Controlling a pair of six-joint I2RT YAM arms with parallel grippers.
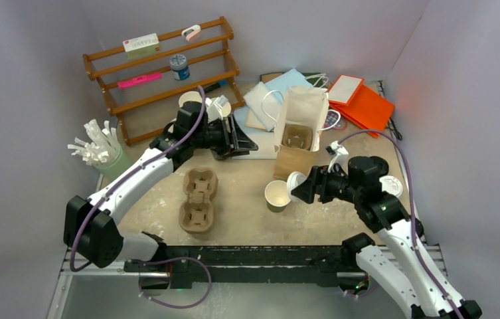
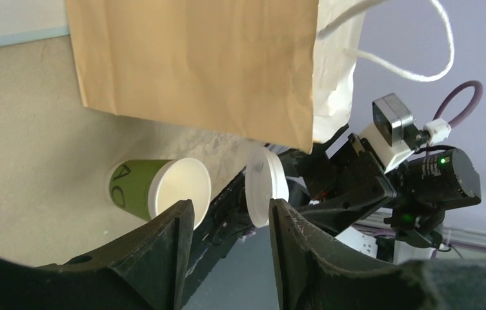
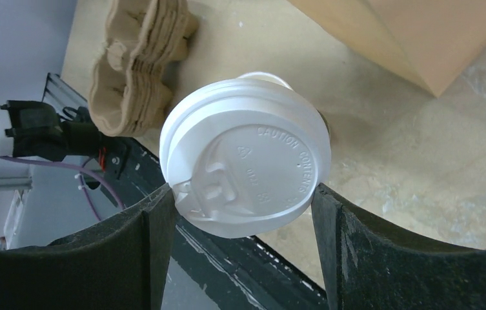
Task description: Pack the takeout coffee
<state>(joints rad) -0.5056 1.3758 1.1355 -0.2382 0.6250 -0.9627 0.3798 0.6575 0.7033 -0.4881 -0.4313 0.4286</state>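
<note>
The cup [image 1: 277, 196] stands upright on the table [image 1: 247, 219], just in front of the paper bag [image 1: 293, 159] and a little toward the left arm's side. It is a small paper cup, white inside and with its mouth uncovered. In the left wrist view its outer wall is green with dark lettering.

Its lid [image 3: 246, 171] is off and held on edge beside the cup's rim. The lid is a round white plastic dome with a raised sip spout and embossed lettering that starts with CAUTION. Whether it touches the rim cannot be told.

The right hand [image 1: 300, 187] is clamped on this lid, one finger pressing each side of its edge.

The left hand [image 2: 230, 210] hovers beside the bag, on the side toward the wooden rack. Its fingers are apart and nothing is between them.

The bag stands open, brown in front and white-lined, with a pulp tray [image 1: 297, 137] sitting in its bottom. A stack of pulp trays [image 1: 197, 199] lies on the table well to the left of the cup.
</note>
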